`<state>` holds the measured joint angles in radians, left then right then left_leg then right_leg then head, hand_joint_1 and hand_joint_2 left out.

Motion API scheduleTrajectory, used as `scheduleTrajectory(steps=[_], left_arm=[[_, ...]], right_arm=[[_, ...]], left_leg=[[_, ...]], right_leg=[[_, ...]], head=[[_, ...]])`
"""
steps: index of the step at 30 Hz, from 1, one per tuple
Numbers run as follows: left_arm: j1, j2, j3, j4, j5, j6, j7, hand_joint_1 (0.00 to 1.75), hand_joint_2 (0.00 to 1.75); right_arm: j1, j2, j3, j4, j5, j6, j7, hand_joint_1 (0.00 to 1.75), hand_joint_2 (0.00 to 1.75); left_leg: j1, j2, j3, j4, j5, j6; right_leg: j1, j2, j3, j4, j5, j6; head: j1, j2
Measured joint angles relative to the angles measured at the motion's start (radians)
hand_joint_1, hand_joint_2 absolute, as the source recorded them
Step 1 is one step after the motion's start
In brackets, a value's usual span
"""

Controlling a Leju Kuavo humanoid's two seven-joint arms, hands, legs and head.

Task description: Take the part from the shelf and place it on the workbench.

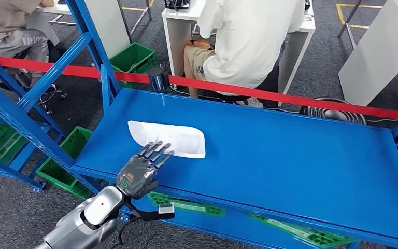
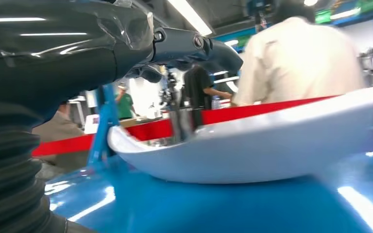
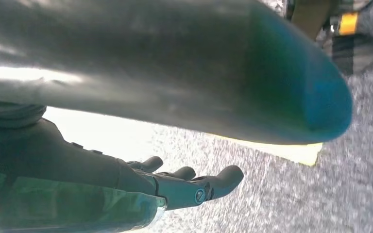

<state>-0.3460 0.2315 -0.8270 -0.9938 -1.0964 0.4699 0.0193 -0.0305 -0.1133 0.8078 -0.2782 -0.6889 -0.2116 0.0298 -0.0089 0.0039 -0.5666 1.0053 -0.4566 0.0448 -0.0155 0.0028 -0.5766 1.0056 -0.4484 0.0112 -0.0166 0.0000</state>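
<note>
The part [image 1: 168, 139] is a white, shallow, curved shell lying flat on the blue shelf [image 1: 290, 155], towards its left side. My left hand [image 1: 142, 171] reaches in from the shelf's front edge, fingers stretched out and spread, their tips over the part's near edge. In the left wrist view the part [image 2: 252, 145] sits just ahead of that hand [image 2: 77, 53], whose fingers [image 2: 194, 48] hover above it with a gap. It holds nothing. My right hand [image 3: 184, 187] hangs over grey floor with fingers extended and nothing in them.
A red barrier tape [image 1: 269, 96] runs along the shelf's far side, and a person in a white shirt [image 1: 249, 36] sits just behind it. Blue shelf uprights [image 1: 96, 57] stand at the left. Green crates [image 1: 62, 166] lie below the shelf.
</note>
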Motion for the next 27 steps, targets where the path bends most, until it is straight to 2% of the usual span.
scheduleTrajectory(steps=[2, 3, 4, 6, 7, 8, 9, 10, 12, 18, 20, 22, 23, 24, 25, 27], left_arm=[[-0.016, -0.004, 0.009, 0.036, 0.000, 0.019, -0.005, 0.00, 1.75], [-0.026, -0.008, 0.013, 0.055, -0.001, 0.030, -0.010, 0.00, 1.75], [-0.037, -0.014, 0.017, 0.075, -0.002, 0.040, -0.014, 0.00, 1.75], [-0.057, -0.028, 0.023, 0.119, -0.007, 0.064, -0.024, 0.00, 1.75], [-0.064, -0.034, 0.026, 0.142, -0.010, 0.073, -0.029, 0.00, 1.75], [-0.068, -0.040, 0.027, 0.164, -0.012, 0.082, -0.033, 0.00, 1.75], [-0.073, -0.044, 0.029, 0.183, -0.014, 0.088, -0.036, 0.00, 1.75], [-0.077, -0.048, 0.029, 0.196, -0.014, 0.091, -0.038, 0.00, 1.75], [-0.081, -0.052, 0.031, 0.206, -0.014, 0.095, -0.039, 0.00, 1.75], [-0.082, -0.053, 0.031, 0.209, -0.014, 0.095, -0.040, 0.00, 1.75], [-0.085, -0.055, 0.031, 0.214, -0.014, 0.095, -0.040, 0.00, 1.75], [-0.090, -0.057, 0.032, 0.221, -0.014, 0.096, -0.040, 0.00, 1.75], [-0.093, -0.059, 0.032, 0.227, -0.014, 0.096, -0.041, 0.00, 1.75], [-0.097, -0.060, 0.034, 0.235, -0.014, 0.097, -0.041, 0.00, 1.75], [-0.102, -0.062, 0.037, 0.246, -0.016, 0.098, -0.041, 0.00, 1.75], [-0.111, -0.067, 0.042, 0.274, -0.024, 0.111, -0.042, 0.00, 1.75]], right_arm=[[-0.001, -0.001, 0.004, -0.002, 0.000, -0.001, 0.001, 0.00, 0.00], [-0.002, -0.001, 0.005, -0.003, 0.000, -0.002, 0.002, 0.00, 0.00], [-0.003, -0.002, 0.006, -0.003, 0.000, -0.004, 0.002, 0.00, 0.00], [-0.004, -0.005, 0.009, -0.004, 0.000, -0.007, 0.003, 0.00, 0.00], [-0.004, -0.006, 0.010, -0.004, -0.001, -0.008, 0.003, 0.00, 0.00], [-0.004, -0.008, 0.011, -0.004, -0.002, -0.009, 0.003, 0.00, 0.00], [-0.003, -0.009, 0.011, -0.004, -0.003, -0.009, 0.003, 0.00, 0.00], [-0.002, -0.010, 0.011, -0.004, -0.003, -0.009, 0.003, 0.00, 0.00], [-0.002, -0.011, 0.012, -0.004, -0.003, -0.010, 0.003, 0.00, 0.00], [-0.002, -0.011, 0.012, -0.004, -0.003, -0.010, 0.003, 0.00, 0.00], [-0.002, -0.012, 0.012, -0.004, -0.003, -0.010, 0.003, 0.00, 0.00], [-0.003, -0.014, 0.012, -0.004, -0.003, -0.010, 0.003, 0.00, 0.00], [-0.004, -0.014, 0.012, -0.004, -0.003, -0.010, 0.003, 0.00, 0.00], [-0.005, -0.014, 0.012, -0.004, -0.003, -0.010, 0.003, 0.00, 0.00], [-0.005, -0.014, 0.012, -0.005, -0.003, -0.010, 0.003, 0.00, 0.00], [-0.005, -0.014, 0.013, -0.005, -0.003, -0.012, 0.003, 0.00, 0.00]], left_leg=[[0.000, 0.002, 0.007, -0.019, 0.011, 0.006], [0.002, 0.002, 0.012, -0.033, 0.020, 0.011], [0.005, 0.003, 0.017, -0.046, 0.029, 0.015], [0.005, 0.003, 0.017, -0.055, 0.036, 0.020], [0.004, 0.003, 0.016, -0.054, 0.036, 0.020], [0.003, 0.003, 0.016, -0.054, 0.036, 0.020], [0.003, 0.003, 0.016, -0.052, 0.036, 0.019], [0.003, 0.002, 0.016, -0.051, 0.035, 0.018], [0.003, 0.002, 0.016, -0.050, 0.034, 0.017], [0.003, 0.001, 0.016, -0.049, 0.034, 0.016], [0.004, 0.001, 0.016, -0.046, 0.032, 0.014], [0.004, 0.000, 0.015, -0.040, 0.029, 0.009], [0.002, 0.000, 0.013, -0.034, 0.025, 0.004], [0.001, 0.000, 0.009, -0.029, 0.022, -0.002], [0.002, -0.001, -0.011, 0.012, -0.003, -0.014], [0.011, -0.002, -0.088, 0.172, -0.080, -0.038]], right_leg=[[0.001, -0.001, 0.000, -0.004, 0.002, 0.008], [0.002, -0.002, -0.008, 0.010, -0.006, 0.009], [0.003, -0.002, -0.026, 0.045, -0.024, 0.007], [0.000, -0.002, -0.089, 0.175, -0.078, 0.000], [-0.001, -0.002, -0.121, 0.240, -0.101, 0.001], [-0.004, -0.002, -0.140, 0.279, -0.110, 0.007], [-0.006, -0.002, -0.140, 0.278, -0.104, 0.017], [-0.008, -0.003, -0.129, 0.255, -0.091, 0.026], [-0.011, -0.003, -0.105, 0.205, -0.068, 0.038], [-0.012, -0.003, -0.096, 0.187, -0.061, 0.040], [-0.014, -0.004, -0.073, 0.141, -0.044, 0.046], [-0.017, -0.005, -0.034, 0.063, -0.017, 0.053], [-0.017, -0.006, -0.016, 0.028, -0.007, 0.052], [-0.015, -0.005, -0.007, 0.008, -0.001, 0.042], [-0.015, -0.004, -0.002, -0.003, 0.002, 0.027], [-0.015, -0.002, -0.002, -0.005, 0.005, -0.001]], head=[[-0.001, 0.000], [0.000, 0.000], [0.001, 0.000], [0.003, 0.000], [0.003, 0.000], [0.003, 0.000], [0.003, 0.000], [0.003, 0.000], [0.004, 0.000], [0.003, 0.000], [0.003, 0.000], [0.004, 0.000], [0.004, 0.000], [0.004, 0.000], [0.002, 0.000], [-0.001, 0.000]])
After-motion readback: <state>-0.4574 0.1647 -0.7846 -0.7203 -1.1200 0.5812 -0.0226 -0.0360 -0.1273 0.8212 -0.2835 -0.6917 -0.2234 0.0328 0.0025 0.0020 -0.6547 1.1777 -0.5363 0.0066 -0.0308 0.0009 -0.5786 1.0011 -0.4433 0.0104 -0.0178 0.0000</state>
